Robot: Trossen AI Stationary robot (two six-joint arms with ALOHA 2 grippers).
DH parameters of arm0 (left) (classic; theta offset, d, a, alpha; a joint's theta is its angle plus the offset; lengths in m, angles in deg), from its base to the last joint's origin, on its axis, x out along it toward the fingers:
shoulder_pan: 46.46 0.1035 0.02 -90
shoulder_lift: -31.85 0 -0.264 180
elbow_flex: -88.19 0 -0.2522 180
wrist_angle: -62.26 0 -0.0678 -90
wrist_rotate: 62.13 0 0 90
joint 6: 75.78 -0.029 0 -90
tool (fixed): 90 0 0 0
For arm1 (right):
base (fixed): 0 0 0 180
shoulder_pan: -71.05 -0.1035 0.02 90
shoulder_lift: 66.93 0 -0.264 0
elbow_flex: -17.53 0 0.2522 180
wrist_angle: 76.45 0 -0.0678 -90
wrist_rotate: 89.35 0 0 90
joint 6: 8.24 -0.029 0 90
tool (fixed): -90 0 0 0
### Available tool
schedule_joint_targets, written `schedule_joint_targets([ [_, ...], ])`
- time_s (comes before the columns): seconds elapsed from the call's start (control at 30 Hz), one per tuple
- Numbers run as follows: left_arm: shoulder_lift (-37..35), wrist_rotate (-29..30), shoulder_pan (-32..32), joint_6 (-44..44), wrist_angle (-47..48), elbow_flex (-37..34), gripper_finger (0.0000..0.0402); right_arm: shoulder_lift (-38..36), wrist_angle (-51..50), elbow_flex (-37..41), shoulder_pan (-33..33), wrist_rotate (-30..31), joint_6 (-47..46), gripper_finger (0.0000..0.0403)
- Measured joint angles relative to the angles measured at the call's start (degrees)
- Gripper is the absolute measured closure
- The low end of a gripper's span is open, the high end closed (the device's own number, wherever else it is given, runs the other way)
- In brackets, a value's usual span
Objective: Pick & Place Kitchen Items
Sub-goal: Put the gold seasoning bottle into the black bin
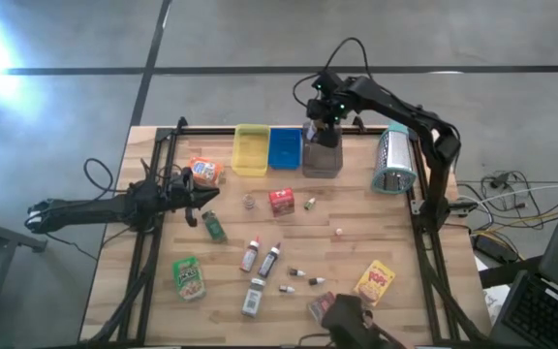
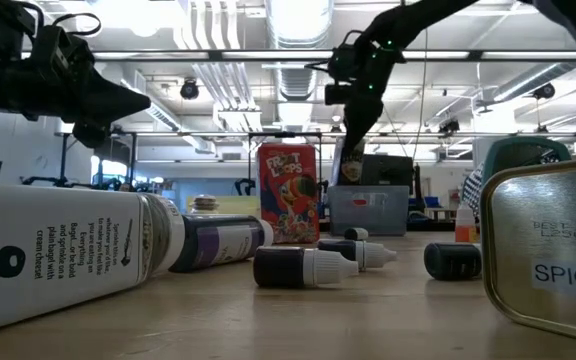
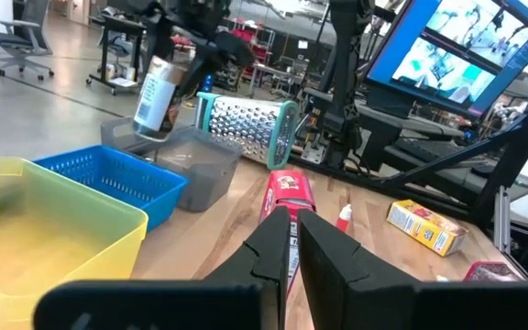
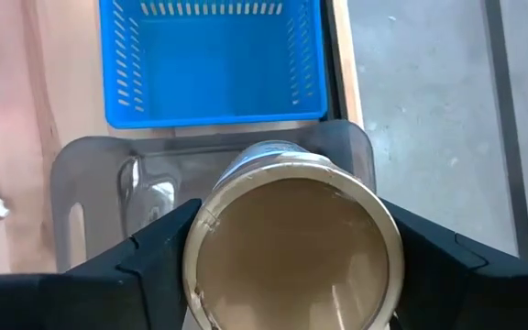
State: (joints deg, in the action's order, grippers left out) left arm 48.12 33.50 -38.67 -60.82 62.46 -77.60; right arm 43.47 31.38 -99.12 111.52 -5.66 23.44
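Nearest in the right wrist view, the right gripper (image 4: 287, 275) grasps a cylindrical tan-based jar with a pale label (image 4: 291, 243), its jaws clamped on both sides, directly above the grey translucent tray (image 4: 90, 174); the placing step is judged in hand; next, lower and release; farther off, the left gripper (image 1: 204, 198) waits over the table with jaws clenched.
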Motion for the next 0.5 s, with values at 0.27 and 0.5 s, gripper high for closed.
schedule_joint_targets([
  [0.27, 0.0, 0.0, 0.0, 0.0, 0.0, 0.0, 0.0371, 4.4, -1.0, -2.1, 1.8, -0.1, -0.1, 0.0115],
  [0.5, 0.0, 0.0, 0.0, 0.0, 0.1, 0.0, 0.0371, 7.2, -1.2, -3.5, 2.3, -1.0, 0.2, 0.0133],
])
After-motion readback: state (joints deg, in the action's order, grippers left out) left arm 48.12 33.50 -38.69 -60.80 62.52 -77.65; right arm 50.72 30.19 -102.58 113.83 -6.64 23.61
